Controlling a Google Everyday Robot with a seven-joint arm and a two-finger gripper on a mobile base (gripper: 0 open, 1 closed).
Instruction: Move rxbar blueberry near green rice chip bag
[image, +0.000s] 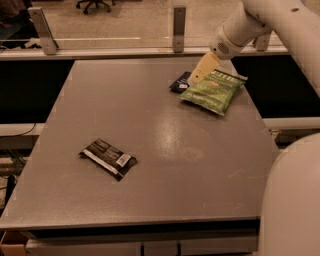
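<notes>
One small dark blue bar is lying flat toward the far right of the grey table. Its right end is sitting just beside the left edge of the green chip bag. The two are looking as if they are touching, though the spot where they meet is being covered, so that cannot be told for sure. A little pale lettering is showing on the bar's near end.

The green chip bag is lying puffed up and slightly askew, with its white top edge pointing to the far right and its lower corner pointing toward the middle of the table.

The gripper is hanging over the bar's far right corner and the bag's upper left corner, slanting down and to the left and hiding a part of each. It is fully open and holding neither packet, though whether it is touching either cannot be told. The white arm is reaching down to it from the upper right.

Well apart from all this, a longer black-brown wrapper with a white barcode patch is lying at an angle on the near left part of the table.

Behind the table a low rail is running across, with one metal post standing behind the bar and another post at the far left. The base of an office chair is showing at the top edge. The robot's white body is filling the lower right corner.
</notes>
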